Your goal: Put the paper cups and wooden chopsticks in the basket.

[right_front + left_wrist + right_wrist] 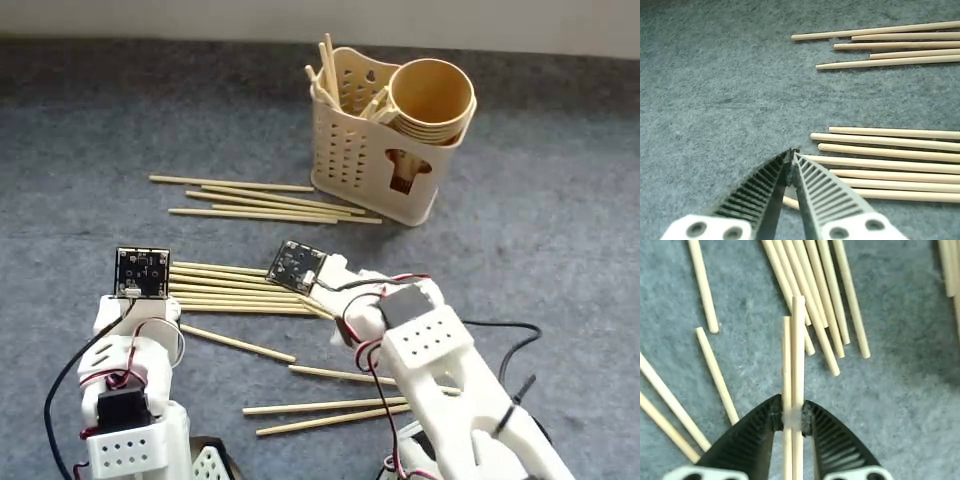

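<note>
The right claw (791, 415) is closed narrow on two chopsticks (795, 350), which are pressed side by side between its jaws. Their long axis runs straight forward from the claw, so they point the same way as the jaws and reach well past the tips. Under them, just ahead of the claw, a loose bundle (815, 295) lies on the grey carpet (900, 390) at a small angle to the held pair. The left claw (791, 156) has its jaws pressed together with nothing between them. Its tips are just beside the ends of a row of chopsticks (890, 160) that lie crosswise to it. Far ahead of both claws stands the basket (350, 170), with the paper cups (432, 100) stacked inside.
</note>
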`<state>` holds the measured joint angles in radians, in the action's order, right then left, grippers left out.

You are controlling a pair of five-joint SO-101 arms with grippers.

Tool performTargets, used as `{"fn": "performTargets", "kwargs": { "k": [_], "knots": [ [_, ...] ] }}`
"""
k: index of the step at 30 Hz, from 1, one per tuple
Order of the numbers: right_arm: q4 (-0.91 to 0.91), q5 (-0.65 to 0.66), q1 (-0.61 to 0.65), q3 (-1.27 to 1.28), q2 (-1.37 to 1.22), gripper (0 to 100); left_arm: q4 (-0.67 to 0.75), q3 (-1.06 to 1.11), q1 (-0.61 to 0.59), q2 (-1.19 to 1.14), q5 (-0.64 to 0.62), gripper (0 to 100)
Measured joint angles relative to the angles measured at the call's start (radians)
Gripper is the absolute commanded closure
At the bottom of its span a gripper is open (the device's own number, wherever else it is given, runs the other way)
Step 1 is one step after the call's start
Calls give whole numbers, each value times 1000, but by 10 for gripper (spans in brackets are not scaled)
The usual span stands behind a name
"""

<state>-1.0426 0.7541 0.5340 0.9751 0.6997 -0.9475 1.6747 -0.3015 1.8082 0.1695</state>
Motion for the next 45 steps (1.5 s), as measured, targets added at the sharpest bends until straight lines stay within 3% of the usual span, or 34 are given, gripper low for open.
{"fn": "performTargets", "kwargs": {
  "k": [10,18,26,45],
  "knots": [
    [-3,-3,0,-3,230,993,0,0,0,0,0,993],
    [112,-204,-64,-181,267,993,0,0,0,0,0,993],
    [325,-359,-81,-333,267,993,0,0,0,0,0,993],
    [931,-371,-97,-353,264,993,0,0,0,0,0,993]
  ]
}}
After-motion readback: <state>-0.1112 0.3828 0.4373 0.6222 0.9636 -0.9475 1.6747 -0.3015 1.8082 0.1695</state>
